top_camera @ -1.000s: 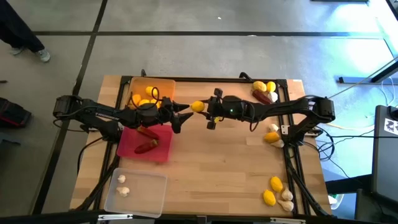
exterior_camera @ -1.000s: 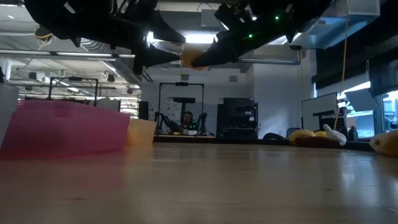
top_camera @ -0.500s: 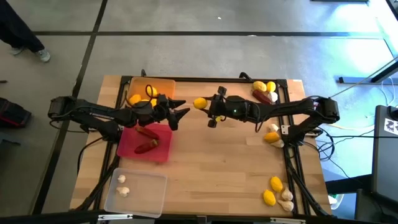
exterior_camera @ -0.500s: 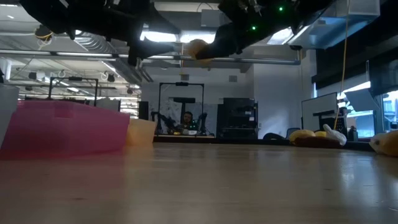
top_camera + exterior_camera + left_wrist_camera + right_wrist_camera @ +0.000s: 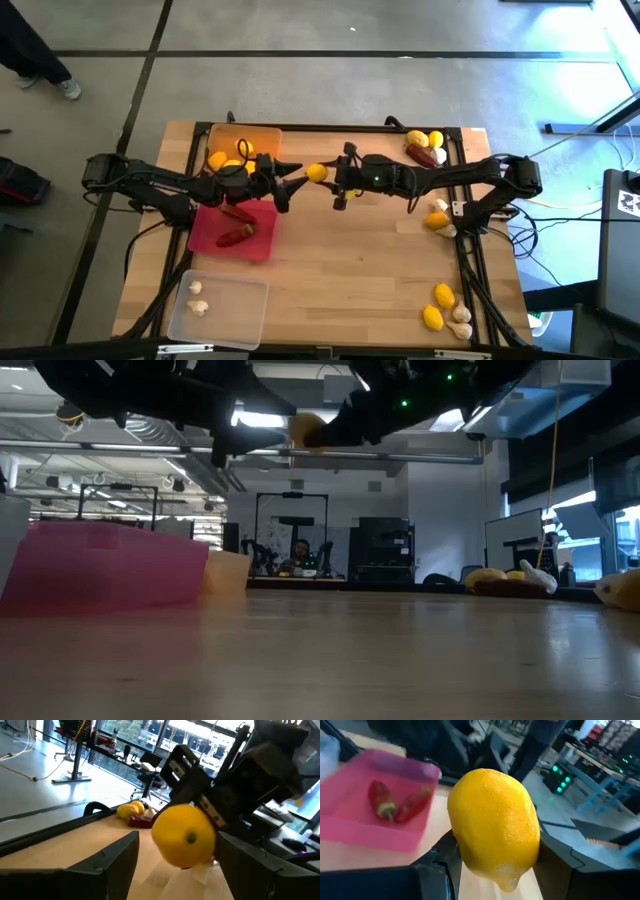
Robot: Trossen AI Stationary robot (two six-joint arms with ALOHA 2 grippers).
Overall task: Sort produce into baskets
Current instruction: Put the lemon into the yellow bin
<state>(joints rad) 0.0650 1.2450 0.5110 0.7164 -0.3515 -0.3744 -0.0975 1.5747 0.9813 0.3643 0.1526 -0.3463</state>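
My right gripper [image 5: 325,176] is clamped on 1 yellow lemon [image 5: 317,172], holding it in the air above the table [image 5: 340,270], just to the right of the orange basket [image 5: 262,137]. In my right wrist view the lemon [image 5: 495,832] fills the space between my 2 dark fingers [image 5: 560,867], pressed from both sides. My left gripper [image 5: 290,181] faces it from the orange basket's side, fingers spread apart and empty, their tips just short of the lemon; in the left wrist view the fruit [image 5: 183,835] hangs between and beyond my own 2 open fingers [image 5: 107,865], held by the other arm's gripper [image 5: 210,820]. From table height both grippers sit high up, the lemon [image 5: 305,429] well clear of the wood.

The orange basket sits at the table's far left and holds several lemons [image 5: 222,160]. Directly in front of it, touching or nearly so (I cannot tell which), lies the red-pink basket [image 5: 205,235] with 2 dark red peppers [image 5: 236,224] inside. Nearer still, toward the front edge, is the clear basket [image 5: 245,305] with 2 garlic bulbs [image 5: 198,298].

Far to the right of the orange basket, unsorted produce lies in 3 clusters: lemons, a pepper and garlic at the far right corner [image 5: 425,146], a lemon with garlic along the right edge [image 5: 438,217], and 2 lemons with garlic at the near right corner [image 5: 447,308].
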